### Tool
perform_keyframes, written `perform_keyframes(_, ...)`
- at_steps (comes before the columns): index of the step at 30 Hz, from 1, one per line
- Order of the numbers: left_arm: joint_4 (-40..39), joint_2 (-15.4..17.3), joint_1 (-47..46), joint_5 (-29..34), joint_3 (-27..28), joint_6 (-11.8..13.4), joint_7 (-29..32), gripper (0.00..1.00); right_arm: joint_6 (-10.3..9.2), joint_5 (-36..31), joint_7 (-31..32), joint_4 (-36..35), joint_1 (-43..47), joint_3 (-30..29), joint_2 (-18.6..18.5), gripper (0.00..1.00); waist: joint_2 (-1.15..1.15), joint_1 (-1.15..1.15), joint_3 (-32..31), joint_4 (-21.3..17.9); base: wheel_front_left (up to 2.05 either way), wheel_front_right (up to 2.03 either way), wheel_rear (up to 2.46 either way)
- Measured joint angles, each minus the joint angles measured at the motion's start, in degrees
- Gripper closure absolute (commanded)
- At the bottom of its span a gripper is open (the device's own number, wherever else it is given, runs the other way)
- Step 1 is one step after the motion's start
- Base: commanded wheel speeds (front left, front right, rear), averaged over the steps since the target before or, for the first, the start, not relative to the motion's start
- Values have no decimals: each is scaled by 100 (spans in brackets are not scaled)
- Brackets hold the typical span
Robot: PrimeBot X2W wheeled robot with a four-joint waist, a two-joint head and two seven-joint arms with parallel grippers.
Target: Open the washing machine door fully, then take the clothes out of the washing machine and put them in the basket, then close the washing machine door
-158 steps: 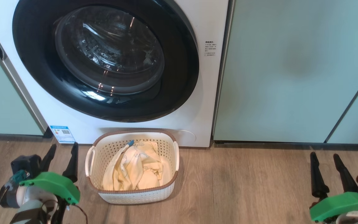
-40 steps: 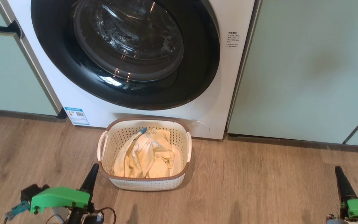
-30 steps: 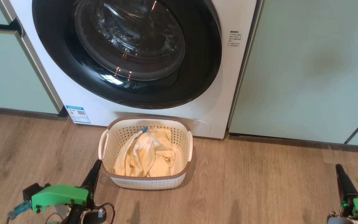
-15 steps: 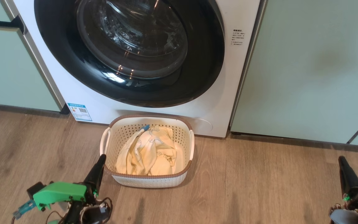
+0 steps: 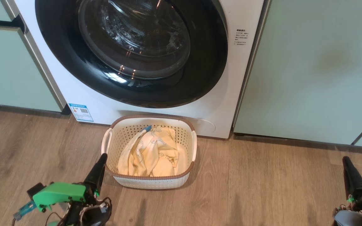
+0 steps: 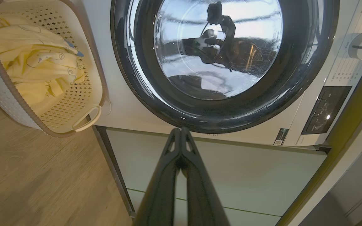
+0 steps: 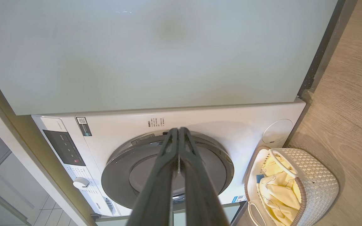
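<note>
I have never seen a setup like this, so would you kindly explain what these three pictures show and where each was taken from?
A wheeled robot with two arms took them. One picture looks down from its head: the left gripper and right gripper, each two dark fingers, are shut and empty. The other two look along those fingers from wrist cameras. On the wooden floor a basket holding pale yellow clothes stands before the washing machine, whose round door is closed.

Pale green cabinet panels (image 5: 309,69) meet a grey-brown wood-plank floor (image 5: 262,188); a faint smudge (image 5: 330,61), perhaps shadow, marks one panel.
</note>
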Motion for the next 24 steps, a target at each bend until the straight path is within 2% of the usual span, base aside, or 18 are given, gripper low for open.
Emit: perform_keyframes(24,0,-2,-2,0,51,0,0,100,0,0,0,0,0,0,0,100,0,0,0,0,0,0,0)
